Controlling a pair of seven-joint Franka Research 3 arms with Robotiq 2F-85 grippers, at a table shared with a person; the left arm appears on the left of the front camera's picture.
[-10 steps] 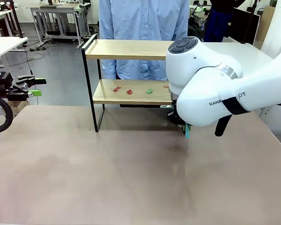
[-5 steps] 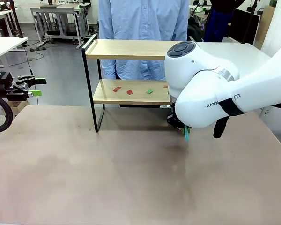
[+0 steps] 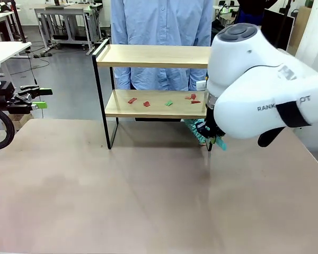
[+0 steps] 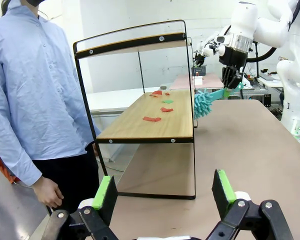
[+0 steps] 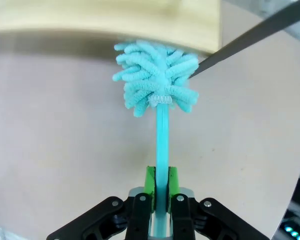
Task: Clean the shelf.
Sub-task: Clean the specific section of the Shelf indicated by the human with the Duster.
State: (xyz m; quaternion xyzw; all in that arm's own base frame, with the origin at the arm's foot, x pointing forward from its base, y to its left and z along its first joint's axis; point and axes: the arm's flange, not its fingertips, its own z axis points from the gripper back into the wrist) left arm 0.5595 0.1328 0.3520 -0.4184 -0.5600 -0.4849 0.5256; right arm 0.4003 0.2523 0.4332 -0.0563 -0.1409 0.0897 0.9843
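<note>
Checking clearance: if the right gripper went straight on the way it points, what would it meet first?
Likely the table top, since it points down past the shelf's lower board; the duster clamped in the right gripper has its head at that board's edge, though depth is unclear.

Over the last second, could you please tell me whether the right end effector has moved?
Yes. The right end effector, shut on the duster, shifted slightly rightward and up, relative to the shelf.
</note>
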